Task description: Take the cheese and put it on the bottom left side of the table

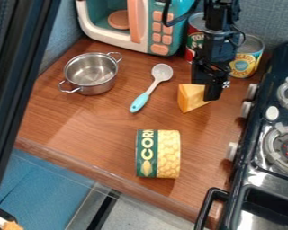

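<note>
The gripper [209,86] hangs down at the right of centre, in front of the cans. A yellow cheese wedge [189,98] rests on the brown wooden table [86,130], and the gripper overlaps its upper right part from this angle. That overlapped part of the wedge is hidden, so whether the two touch I cannot tell.
A corn can [158,153] lies at the table's front middle. Behind are a metal pot [91,73], a spoon with a blue handle [140,101], a toy microwave [160,27], a tomato can [193,38] and a yellow-labelled can [245,58]. The stove [263,173] borders the right.
</note>
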`<state>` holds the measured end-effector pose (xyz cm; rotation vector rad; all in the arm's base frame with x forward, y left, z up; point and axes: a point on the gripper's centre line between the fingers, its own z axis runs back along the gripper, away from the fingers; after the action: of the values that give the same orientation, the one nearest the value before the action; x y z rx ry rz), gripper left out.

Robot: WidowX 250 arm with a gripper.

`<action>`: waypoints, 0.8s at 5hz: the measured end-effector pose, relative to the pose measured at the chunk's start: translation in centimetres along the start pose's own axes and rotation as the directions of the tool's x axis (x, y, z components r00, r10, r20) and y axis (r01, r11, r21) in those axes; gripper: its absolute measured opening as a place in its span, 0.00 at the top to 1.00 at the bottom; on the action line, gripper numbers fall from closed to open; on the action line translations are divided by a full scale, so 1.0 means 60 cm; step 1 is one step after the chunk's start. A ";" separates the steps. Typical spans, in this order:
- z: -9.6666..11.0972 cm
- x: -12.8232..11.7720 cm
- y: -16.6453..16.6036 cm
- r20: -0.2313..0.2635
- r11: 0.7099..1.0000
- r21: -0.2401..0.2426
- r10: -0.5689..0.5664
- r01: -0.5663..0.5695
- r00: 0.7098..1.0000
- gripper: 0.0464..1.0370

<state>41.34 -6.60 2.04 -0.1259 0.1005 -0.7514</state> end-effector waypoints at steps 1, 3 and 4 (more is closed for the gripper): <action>-0.001 -0.001 0.001 -0.001 1.000 -0.001 0.008 -0.008 1.000 0.69; -0.007 -0.007 0.004 -0.017 0.999 0.014 0.030 -0.030 0.999 0.78; -0.004 -0.038 -0.001 -0.009 0.996 0.047 0.076 -0.075 0.997 0.78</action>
<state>39.60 -5.10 1.93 -0.0734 0.0979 -0.6785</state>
